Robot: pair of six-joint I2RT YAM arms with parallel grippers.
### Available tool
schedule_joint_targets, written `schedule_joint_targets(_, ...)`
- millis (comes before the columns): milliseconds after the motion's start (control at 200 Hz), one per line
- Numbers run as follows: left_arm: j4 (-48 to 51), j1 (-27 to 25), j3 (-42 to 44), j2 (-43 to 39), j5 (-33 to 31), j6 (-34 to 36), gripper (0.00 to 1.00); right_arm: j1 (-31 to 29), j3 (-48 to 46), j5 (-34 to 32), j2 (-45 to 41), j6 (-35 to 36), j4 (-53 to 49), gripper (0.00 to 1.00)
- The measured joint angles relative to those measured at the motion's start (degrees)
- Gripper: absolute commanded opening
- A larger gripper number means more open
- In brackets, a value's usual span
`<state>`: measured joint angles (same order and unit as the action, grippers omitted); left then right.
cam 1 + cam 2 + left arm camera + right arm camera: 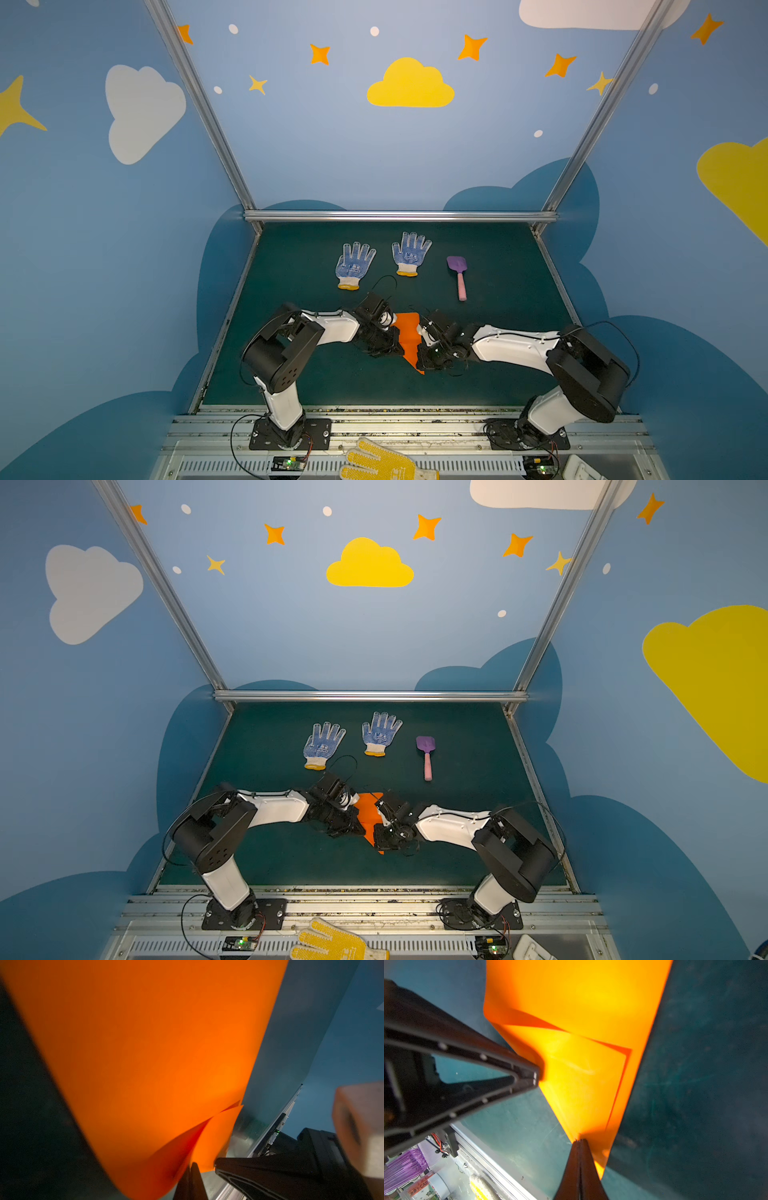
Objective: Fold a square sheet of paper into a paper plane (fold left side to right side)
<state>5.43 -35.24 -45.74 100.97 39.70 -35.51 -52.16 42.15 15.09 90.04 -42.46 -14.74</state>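
Note:
The orange sheet of paper [408,338] [369,812] is folded into layered flaps and tapers to a point toward the table's front, like a part-made paper plane. It lies on the mat between both grippers at the table's middle. My left gripper [395,338] [192,1164] is shut on the paper's layers [145,1053] from the left. My right gripper [422,345] [579,1141] is shut on the paper's edge [581,1074] from the right. Each wrist view shows the other arm's finger [270,1169] [508,1076] at the paper. In both top views the wrists hide the fingertips.
Two white gloves with blue dots [355,266] [411,253] lie at the back of the green mat [498,270]. A purple-and-pink toy shovel [458,275] lies to their right. A yellow dotted glove [382,461] rests on the front rail. Metal frame bars [399,215] edge the mat.

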Motion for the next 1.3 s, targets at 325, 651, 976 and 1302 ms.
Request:
schedule_joint_targets(325,-1.22,5.38,2.62,-1.03,1.99,1.31,0.04,0.26,-0.37,0.44,-0.15,0.02,0.52,0.0)
schedule_joint_targets(651,-1.66,9.31,3.02,-1.11,2.25,1.64,0.04,0.39,-0.98,0.66,-0.52,0.2,1.29,0.0)
schedule_joint_targets(976,-0.37,11.13,3.19,-3.41,-1.97,1.62,0.04,1.09,0.11,2.43,0.13,3.1,0.07,0.0)
schedule_joint_targets(1302,0.59,10.1,6.29,-8.83,-4.92,-1.51,0.08,1.79,4.87,3.08,1.14,6.32,-4.94,0.0)
